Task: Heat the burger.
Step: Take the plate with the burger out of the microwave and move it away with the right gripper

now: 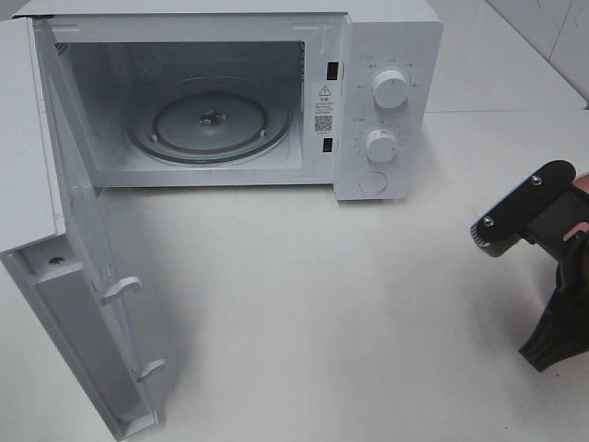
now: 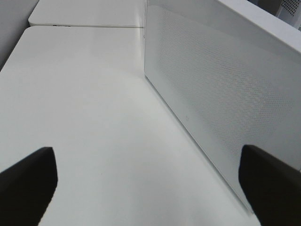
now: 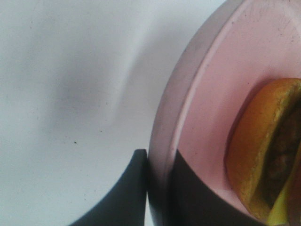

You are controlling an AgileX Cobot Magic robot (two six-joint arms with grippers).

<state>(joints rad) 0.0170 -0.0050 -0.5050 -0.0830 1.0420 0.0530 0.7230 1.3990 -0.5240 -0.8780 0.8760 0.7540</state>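
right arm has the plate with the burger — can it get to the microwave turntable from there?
Probably yes. The right gripper is shut on the pink plate rim, with the burger on it. The microwave door is swung wide open, the turntable is bare, and nothing sits on the table between.

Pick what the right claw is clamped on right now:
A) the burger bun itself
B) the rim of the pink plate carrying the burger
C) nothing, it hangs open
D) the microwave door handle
B: the right wrist view shows the right claw closed across the rim of the pink plate, one finger on each side, with the burger sitting on the plate beside it, untouched.
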